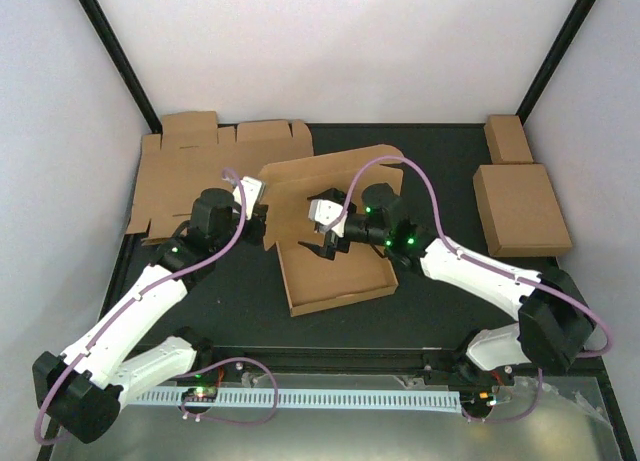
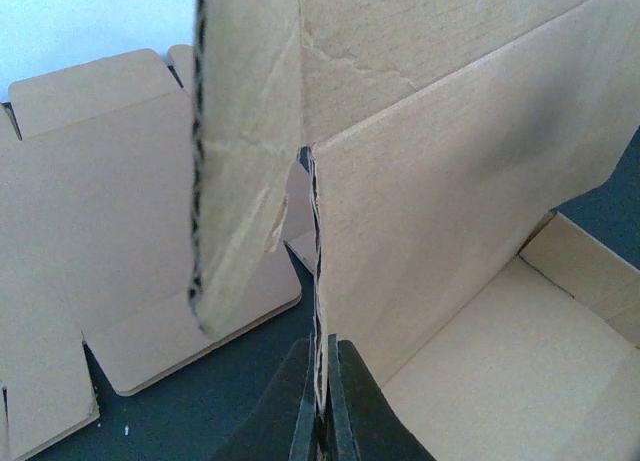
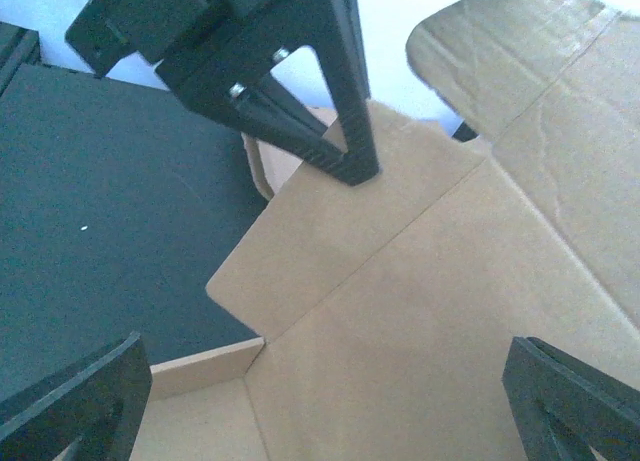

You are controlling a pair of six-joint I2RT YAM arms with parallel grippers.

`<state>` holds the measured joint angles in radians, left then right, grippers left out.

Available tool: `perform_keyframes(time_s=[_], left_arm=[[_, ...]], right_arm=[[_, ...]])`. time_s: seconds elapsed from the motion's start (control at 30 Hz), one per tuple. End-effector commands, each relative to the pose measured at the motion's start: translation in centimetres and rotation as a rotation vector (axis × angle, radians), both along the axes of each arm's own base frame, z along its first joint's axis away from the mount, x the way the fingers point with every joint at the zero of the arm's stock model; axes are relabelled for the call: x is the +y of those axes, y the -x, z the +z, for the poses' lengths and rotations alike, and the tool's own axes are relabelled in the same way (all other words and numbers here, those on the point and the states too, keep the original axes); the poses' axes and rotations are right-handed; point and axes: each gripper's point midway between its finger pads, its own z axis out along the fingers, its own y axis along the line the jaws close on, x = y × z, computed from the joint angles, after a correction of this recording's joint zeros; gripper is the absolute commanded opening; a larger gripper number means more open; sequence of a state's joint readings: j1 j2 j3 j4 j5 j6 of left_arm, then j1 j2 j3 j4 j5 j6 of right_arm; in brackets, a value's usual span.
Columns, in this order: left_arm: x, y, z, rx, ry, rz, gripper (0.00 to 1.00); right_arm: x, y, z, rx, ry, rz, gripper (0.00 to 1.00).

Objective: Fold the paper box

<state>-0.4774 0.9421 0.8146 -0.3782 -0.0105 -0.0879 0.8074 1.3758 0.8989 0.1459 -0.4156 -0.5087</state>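
Box: the plain brown die-cut cardboard paper box [image 1: 340, 273] sits mid-table on the black mat [image 1: 220, 281]. It is half formed, with the floor flat, a low front rim up, and the back panel with its rounded tab standing.
Handling: I judge it light, stiff across the panels and springy at the creases. It is likely to slide on the mat if I push it without bracing, and the thin cut edges could crumple under a hard pinch.
Where to hold: I would grip a wall's edge close to a crease, not the tabs.
Left claw [image 2: 322, 416]: pressed together, pinching the raw left edge of the box's back panel.
Right claw [image 3: 330, 381]: spread wide above the box floor, holding nothing. I cannot tell whether its tips touch the cardboard.
Nearby: a flat brown cardboard sheet [image 1: 185, 171] lies just behind my left arm, and two closed brown boxes [image 1: 520, 209] sit close together at the right.
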Motion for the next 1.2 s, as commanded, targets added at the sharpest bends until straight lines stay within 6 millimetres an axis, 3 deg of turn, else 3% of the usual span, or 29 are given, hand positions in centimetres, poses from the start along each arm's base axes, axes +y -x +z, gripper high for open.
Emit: perform_keyframes(time_s=[0.0,0.63,0.73,1.03,1.17], left_arm=[[0.5,0.3,0.2,-0.004,-0.005,0.007,0.02],[0.3,0.3,0.3,-0.003,-0.002,-0.002,0.02],[0.4,0.2,0.1,-0.001,-0.008,0.001,0.02],[0.1,-0.1,-0.1,0.004,-0.007,-0.013,0.02],[-0.3,-0.2,-0.2,0.012,-0.002,-0.027,0.02]], right_arm=[[0.6,-0.6,1.1,-0.036,0.004,-0.005,1.00],[1.2,-0.4,1.3,-0.022,-0.006,0.027,1.00],[0.3,-0.8,1.5,-0.034,-0.016,-0.034,1.00],[-5.4,-0.1,3.3,-0.025,-0.117,-0.166,0.99],[-5.3,-0.5,3.3,-0.014,-0.116,-0.176,0.99]])
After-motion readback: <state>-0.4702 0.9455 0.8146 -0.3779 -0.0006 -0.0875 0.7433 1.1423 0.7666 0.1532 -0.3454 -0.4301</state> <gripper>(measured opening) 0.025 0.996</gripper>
